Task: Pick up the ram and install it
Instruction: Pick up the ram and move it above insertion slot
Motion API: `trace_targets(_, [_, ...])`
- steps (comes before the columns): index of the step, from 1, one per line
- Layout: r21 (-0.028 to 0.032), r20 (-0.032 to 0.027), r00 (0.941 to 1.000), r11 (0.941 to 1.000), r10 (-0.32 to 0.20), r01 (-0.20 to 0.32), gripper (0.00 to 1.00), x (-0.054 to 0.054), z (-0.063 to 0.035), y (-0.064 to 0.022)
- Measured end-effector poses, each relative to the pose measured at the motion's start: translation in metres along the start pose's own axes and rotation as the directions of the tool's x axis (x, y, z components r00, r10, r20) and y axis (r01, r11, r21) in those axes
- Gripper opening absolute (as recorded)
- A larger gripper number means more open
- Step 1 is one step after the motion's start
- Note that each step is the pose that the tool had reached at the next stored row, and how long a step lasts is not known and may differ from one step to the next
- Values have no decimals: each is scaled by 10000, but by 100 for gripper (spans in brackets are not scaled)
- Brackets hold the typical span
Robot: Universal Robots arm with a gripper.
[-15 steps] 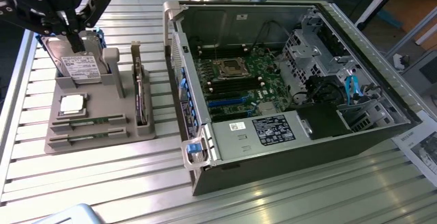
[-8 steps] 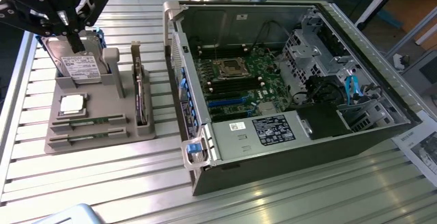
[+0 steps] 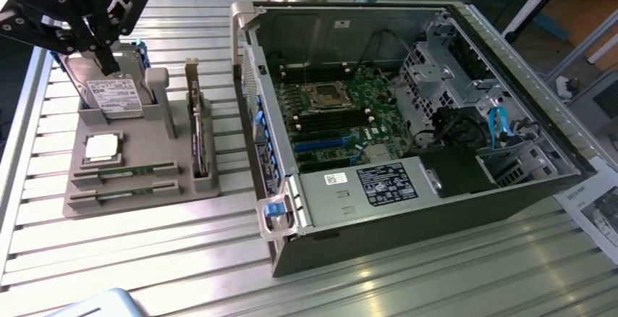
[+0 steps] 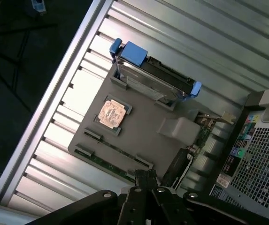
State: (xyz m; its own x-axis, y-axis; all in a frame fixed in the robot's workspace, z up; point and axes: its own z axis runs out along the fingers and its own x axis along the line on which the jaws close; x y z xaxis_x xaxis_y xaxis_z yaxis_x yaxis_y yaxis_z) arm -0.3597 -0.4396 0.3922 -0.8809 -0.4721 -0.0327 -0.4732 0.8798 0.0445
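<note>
My gripper (image 3: pixel 104 62) is shut tight with nothing in it, hanging above the gray tray (image 3: pixel 145 147) where two ram sticks (image 3: pixel 126 171) lie slotted.

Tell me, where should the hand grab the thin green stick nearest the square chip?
Probably by its long top edge, near the middle, pinching its two flat faces from straight above. The green stick seems to stand on edge in a slot of the gray tray, leaving just that edge free.
</note>
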Motion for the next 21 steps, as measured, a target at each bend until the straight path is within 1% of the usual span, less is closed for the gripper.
trace_targets(3, [-19, -25, 9983, 9984, -574, 574, 10, 0, 3, 0])
trace_targets(4, [-30, -37, 9963, 9963, -862, 862, 10, 0, 5, 0])
trace_targets(6, [-44, -52, 9923, 9923, -1240, 1240, 10, 0, 7, 0])
trace_targets(8, [-59, -67, 9868, 9868, -1618, 1617, 10, 0, 9, 0])
trace_targets(9, [-72, -80, 9808, 9808, -1950, 1949, 10, 0, 11, 0])
trace_targets(11, [-101, -105, 9652, 9652, -2613, 2612, 10, 1, 14, 0])
trace_targets(12, [-115, -116, 9563, 9563, -2923, 2921, 10, 1, 15, -1])
trace_targets(16, [-147, -140, 9331, 9332, -3594, 3592, 10, 1, 16, -1])
trace_targets(18, [-158, -157, 9195, 9196, -3928, 3926, 10, 1, 17, 0])
trace_targets(19, [-166, -168, 9099, 9101, -4144, 4142, 10, 1, 16, -1])
trace_targets(21, [-184, -177, 8944, 8945, -4470, 4467, 10, 2, 17, 0])
